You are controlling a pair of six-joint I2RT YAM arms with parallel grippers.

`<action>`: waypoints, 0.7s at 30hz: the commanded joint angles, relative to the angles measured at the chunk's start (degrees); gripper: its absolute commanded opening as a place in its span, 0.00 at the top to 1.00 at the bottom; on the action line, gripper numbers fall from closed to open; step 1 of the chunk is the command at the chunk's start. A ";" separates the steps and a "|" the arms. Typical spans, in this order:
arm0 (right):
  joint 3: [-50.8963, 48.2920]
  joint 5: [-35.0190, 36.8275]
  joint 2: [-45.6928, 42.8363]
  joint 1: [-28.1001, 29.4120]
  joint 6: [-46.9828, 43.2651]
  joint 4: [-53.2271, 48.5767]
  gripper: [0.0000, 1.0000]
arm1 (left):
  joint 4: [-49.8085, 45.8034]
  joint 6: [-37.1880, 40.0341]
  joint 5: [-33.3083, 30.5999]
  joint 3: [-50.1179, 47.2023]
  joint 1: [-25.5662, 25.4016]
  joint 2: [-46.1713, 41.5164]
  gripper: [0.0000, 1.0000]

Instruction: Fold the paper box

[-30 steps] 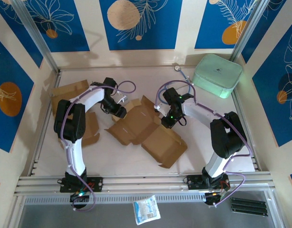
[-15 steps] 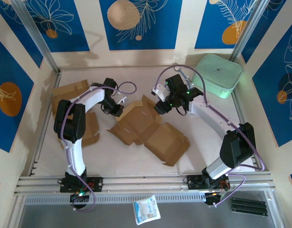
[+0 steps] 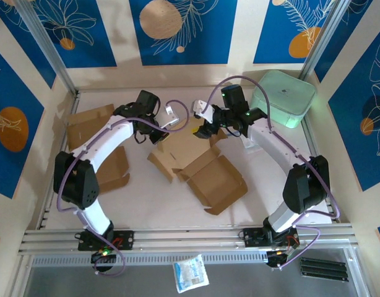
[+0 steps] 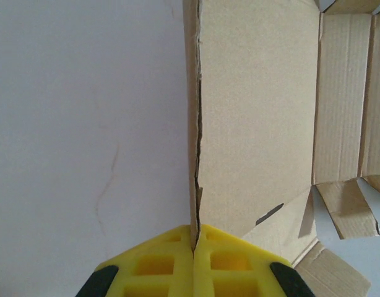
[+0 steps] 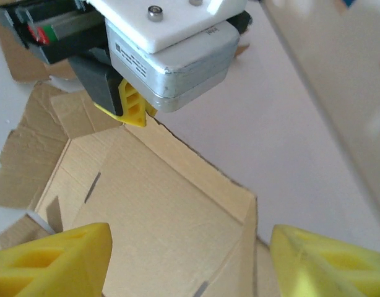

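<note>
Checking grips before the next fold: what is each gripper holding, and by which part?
Left gripper pinches the paper box by the edge of one panel; right gripper is open above it, holding nothing.

We see a plain brown paper box [image 3: 218,179] on the off-white table [image 3: 146,204] — upper right, a mint-green case [image 3: 283,97]; blue wall panels [image 3: 208,46] carry white leaf outlines and orange discs.

The white-and-black left arm [image 3: 106,139] and right arm [image 3: 273,145] are reaching forward, bending inward; the left gripper [image 4: 195,238] is pressing its yellow jaws together, while the right gripper [image 5: 190,257] is holding them apart.
</note>
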 commanded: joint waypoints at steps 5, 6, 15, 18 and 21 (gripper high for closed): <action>1.96 -5.55 0.86 0.40 -15.08 0.31 0.36 | 0.35 10.36 -5.56 1.43 -3.67 -2.00 1.00; 2.99 -5.32 1.69 0.59 -16.52 -1.36 0.37 | 0.31 11.08 -5.98 1.55 -4.20 -2.25 1.00; 3.51 -3.75 5.78 0.33 -18.56 -0.88 0.55 | 2.14 12.69 -5.44 1.14 -5.86 -3.62 1.00; 2.72 -3.91 6.52 0.23 -18.74 -0.78 0.58 | 2.64 12.68 -5.73 1.04 -6.03 -3.78 1.00; 2.18 -4.32 7.19 0.33 -19.11 -1.91 0.60 | 3.27 12.72 -6.08 0.61 -5.95 -4.00 1.00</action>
